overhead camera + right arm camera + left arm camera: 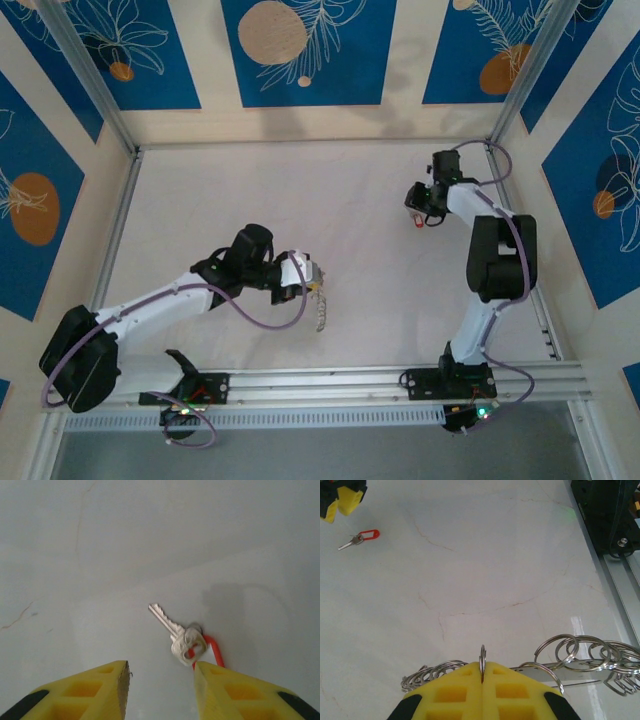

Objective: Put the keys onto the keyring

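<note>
The left tool (482, 680) is pressed together, pinching one ring of the keyring (570, 665), which trails to either side. The right tool (161, 672) is spread, with the key (172, 627) just ahead. The step in hand is probably the pickup: advance, straddle, pinch.

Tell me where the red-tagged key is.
The key lies on the table, far right in the top view, just ahead of the open right gripper.

The left arm (150, 300) stretches low toward the middle, the left fingers (470, 675) pressed tight together. The right arm (495, 255) stands folded, reaching to the far side, the right fingers (117, 677) parted, pointing down.
</note>
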